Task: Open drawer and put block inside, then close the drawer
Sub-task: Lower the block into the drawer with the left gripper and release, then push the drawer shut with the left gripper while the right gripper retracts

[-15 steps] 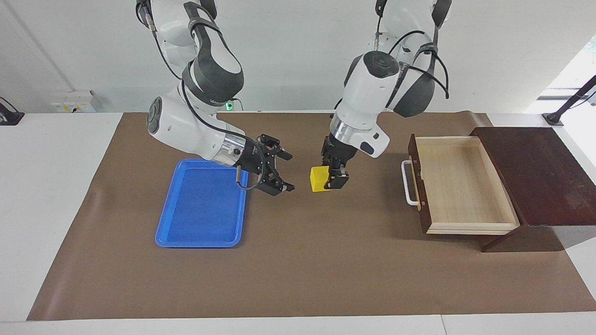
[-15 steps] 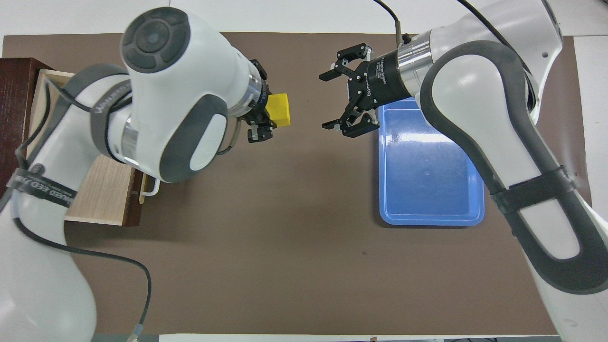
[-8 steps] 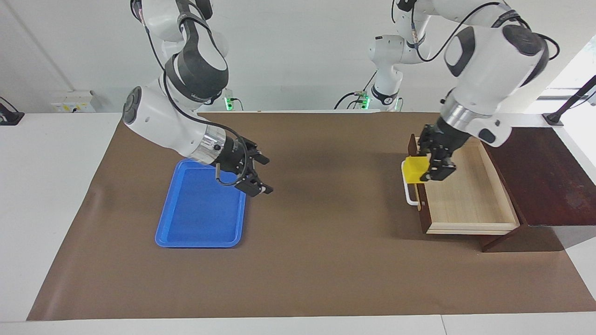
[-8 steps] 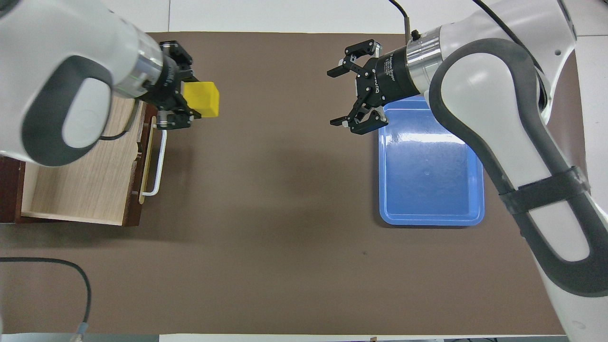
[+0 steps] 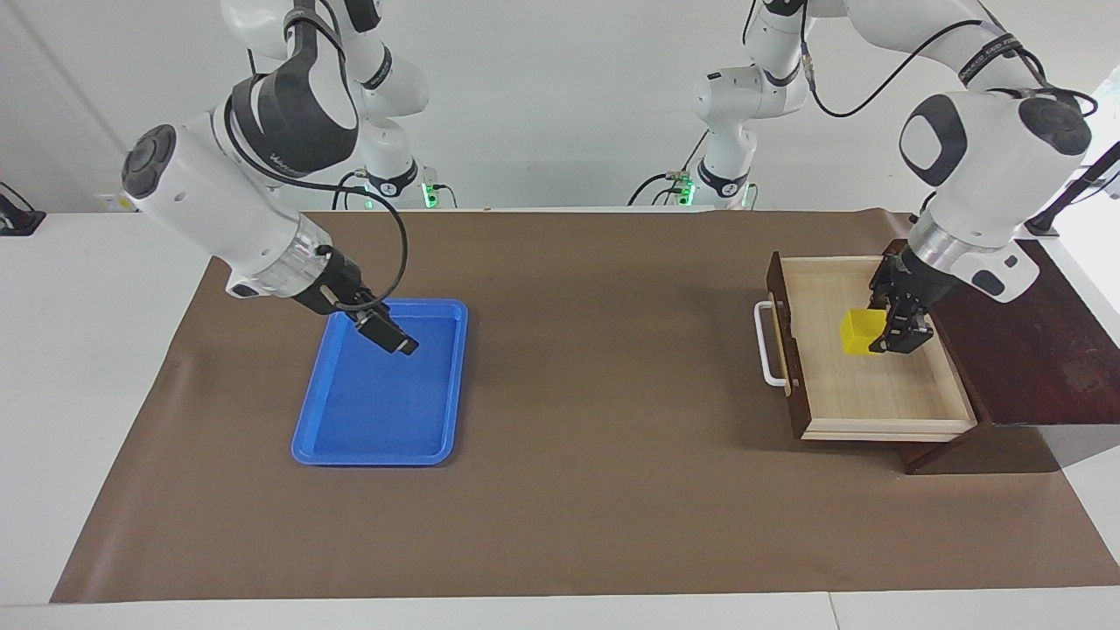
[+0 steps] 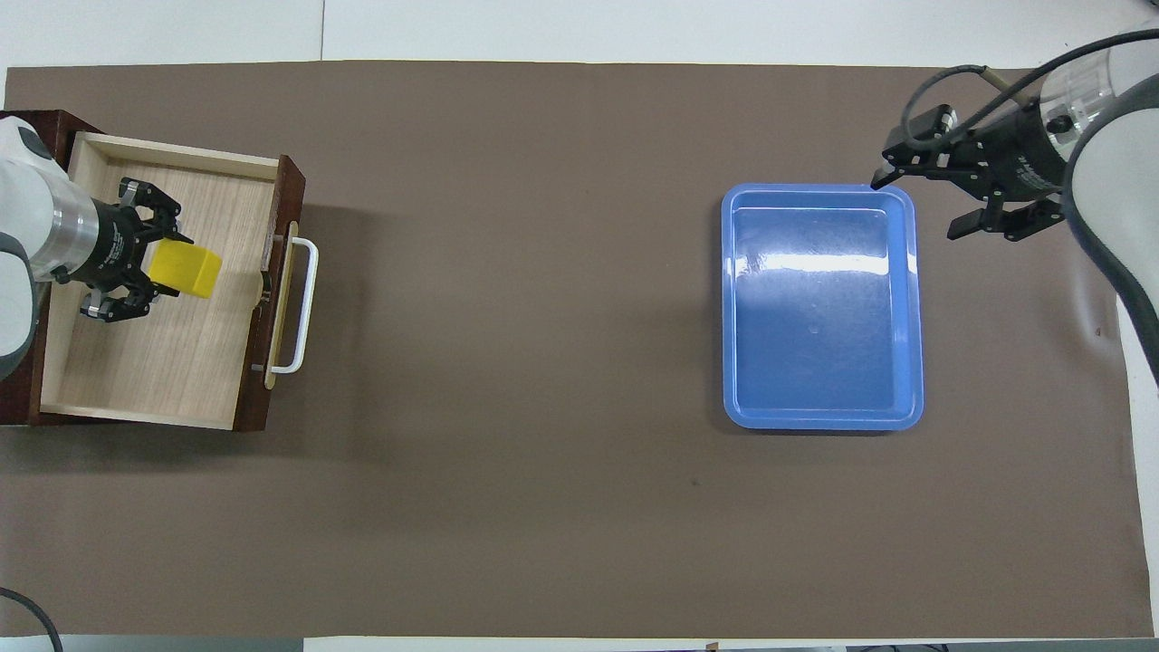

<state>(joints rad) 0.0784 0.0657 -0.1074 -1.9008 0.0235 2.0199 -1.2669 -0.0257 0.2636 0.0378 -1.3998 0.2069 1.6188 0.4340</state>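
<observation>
Since the earlier frames the left gripper point(image 5: 885, 337) has carried the block point(image 5: 858, 332) from over the mat, past the white handle point(image 5: 769, 344), to a position over the open drawer point(image 5: 878, 392); the right gripper point(image 5: 385, 332) has drawn back from mid-table toward its own end.

Facing view, taken across: the right gripper hangs over the blue tray point(image 5: 377, 448), at the corner nearer the robots. Its fingers stand spread in the overhead view point(image 6: 969, 195), holding nothing. This arm is drawing back.

Mid-table, the brown mat point(image 5: 604, 472) carries nothing.

At the left arm's end, the drawer is pulled fully out of its dark cabinet point(image 5: 1024, 332). The left gripper point(image 6: 122, 251) is clenched on the block point(image 6: 186, 273), which sits over the pale interior. The block does not yet touch the floor of the drawer.

Judgement: opening is done; the step in hand is placing the block. The next move calls for lowering until the block rests on the drawer floor, releasing it, lifting clear of the walls, then pushing the front shut by the handle.
</observation>
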